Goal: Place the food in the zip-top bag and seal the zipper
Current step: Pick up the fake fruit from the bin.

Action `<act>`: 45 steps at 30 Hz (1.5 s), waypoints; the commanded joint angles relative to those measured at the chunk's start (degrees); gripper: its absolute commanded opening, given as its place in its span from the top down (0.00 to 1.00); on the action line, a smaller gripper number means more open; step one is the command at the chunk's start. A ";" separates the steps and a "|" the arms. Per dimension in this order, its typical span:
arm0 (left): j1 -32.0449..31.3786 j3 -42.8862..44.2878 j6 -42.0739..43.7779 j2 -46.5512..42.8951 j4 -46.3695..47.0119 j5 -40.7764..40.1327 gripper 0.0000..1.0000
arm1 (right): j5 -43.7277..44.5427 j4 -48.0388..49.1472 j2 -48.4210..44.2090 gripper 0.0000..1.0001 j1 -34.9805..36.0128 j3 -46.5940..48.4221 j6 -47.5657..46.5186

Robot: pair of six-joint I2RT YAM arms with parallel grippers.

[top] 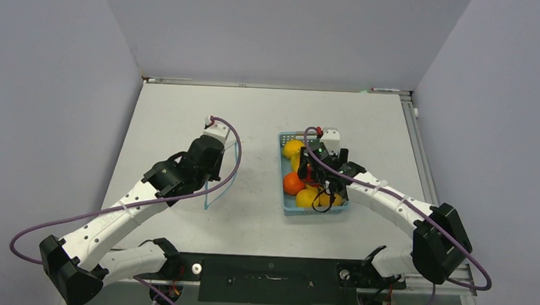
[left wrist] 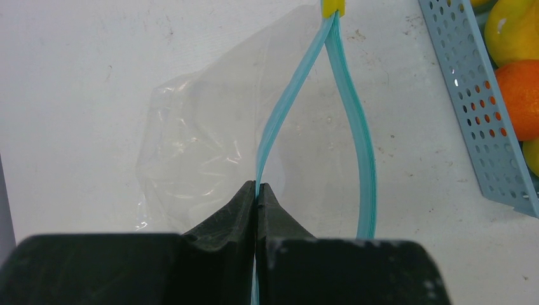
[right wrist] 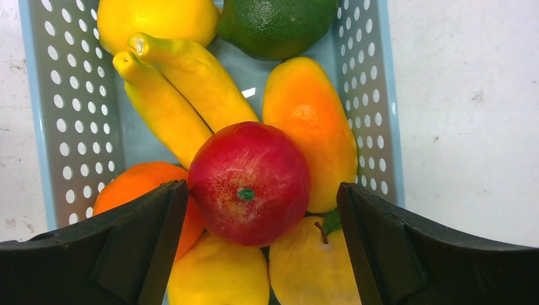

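Top external view: the zip-top bag [top: 224,185] is seen on the counter [top: 255,110], left of the light-blue basket [top: 284,194].
Left wrist view: one strand of the ribbed teal zipper [left wrist: 368,190] is pinched by the fully closed left gripper [left wrist: 257,189], crinkly clear film beyond. Right wrist view: the right gripper [right wrist: 262,185] is spread wide either side of the glossy red apple [right wrist: 249,183], nothing gripped, in the perforated basket.

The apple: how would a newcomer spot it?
Find the blue basket on the table's right half. The apple lies topmost in it, inside the open right gripper. It alone is red; its neighbours are yellow, orange or green.
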 commanded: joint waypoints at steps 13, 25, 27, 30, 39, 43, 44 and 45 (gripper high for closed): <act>-0.13 0.34 -0.05 0.13 1.48 -0.92 1.00 | -1.47 4.37 3.84 0.04 -1.14 -0.64 -0.92; -0.14 0.35 0.04 -0.12 1.53 -0.66 1.00 | -1.64 2.97 2.61 0.58 -1.14 0.51 -1.27; -0.11 0.31 0.06 -0.15 1.49 -0.68 1.00 | -1.60 2.47 1.95 0.63 -1.14 0.89 -1.23; -0.10 0.32 0.04 -0.20 1.50 -0.62 1.00 | -1.23 1.58 0.63 0.67 -1.14 1.64 -1.23; -0.16 0.37 0.04 -0.30 1.48 -0.50 1.00 | -1.66 -1.16 -4.96 0.69 1.22 6.73 -1.28; -0.12 0.34 -0.05 -0.18 1.39 -0.52 1.00 | -2.33 -1.05 -7.05 0.69 4.31 9.34 -0.79; -0.11 0.31 -0.05 -0.14 1.46 -0.52 1.00 | -2.41 -0.96 -7.34 0.69 5.10 9.88 -0.67; -0.18 0.32 -0.04 -0.07 1.40 -0.57 1.00 | -2.53 -0.87 -7.55 0.69 6.20 10.61 -0.51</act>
